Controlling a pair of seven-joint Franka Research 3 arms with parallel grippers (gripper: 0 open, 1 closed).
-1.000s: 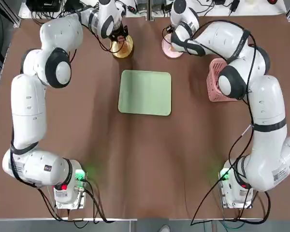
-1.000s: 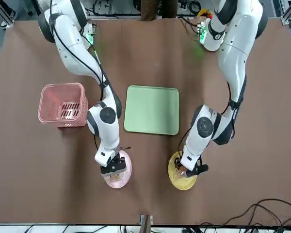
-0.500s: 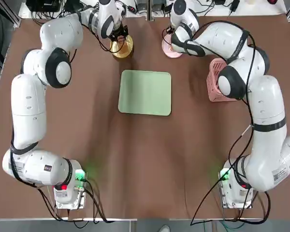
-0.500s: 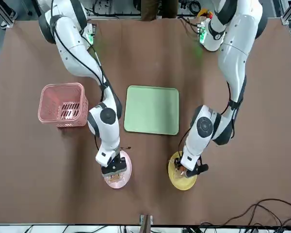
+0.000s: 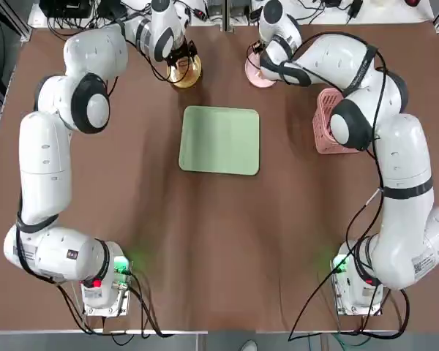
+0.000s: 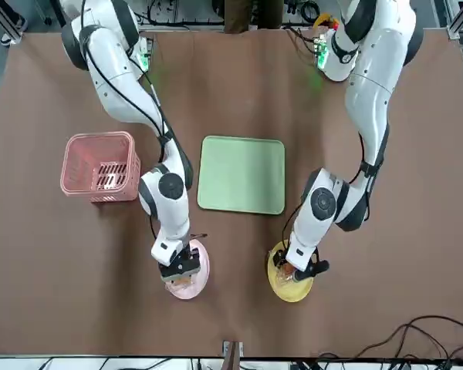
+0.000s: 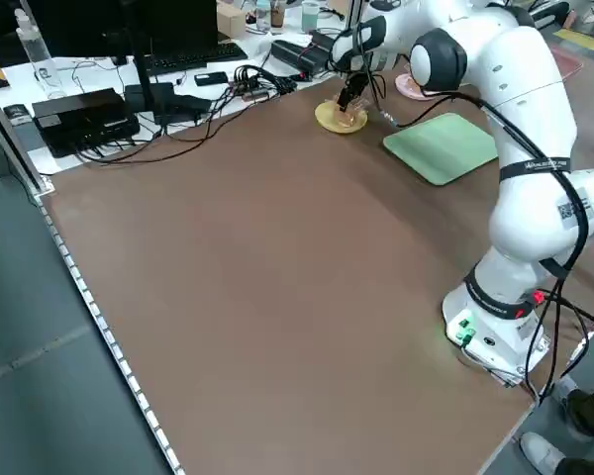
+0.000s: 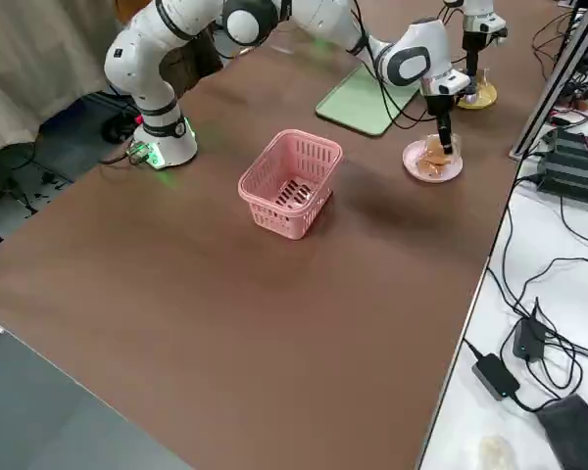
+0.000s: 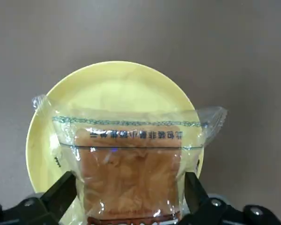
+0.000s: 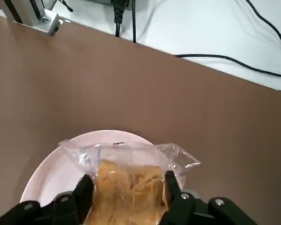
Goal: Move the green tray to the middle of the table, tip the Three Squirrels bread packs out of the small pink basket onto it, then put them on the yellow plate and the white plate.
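Observation:
The green tray (image 5: 219, 140) lies flat and bare in the middle of the table. At the far edge, my left gripper (image 9: 129, 190) hangs low over the yellow plate (image 9: 112, 84). A bread pack (image 9: 129, 154) rests on that plate between its open fingers (image 9: 61, 197). My right gripper (image 10: 129, 187) hangs over the white plate (image 10: 56, 164), also open. Its fingers stand close on either side of another bread pack (image 10: 126, 180) lying there. The small pink basket (image 6: 99, 166) stands upright on the table, on my right of the tray.
Cables, power bricks and electronics lie just beyond the table's far edge (image 8: 559, 157), close behind both plates. A metal post (image 5: 224, 14) rises there between the two plates. My right arm's elbow (image 5: 351, 121) hangs over part of the basket.
Both grippers stay low over their plates with the packs under them. I see only a slight shift of the wrists.

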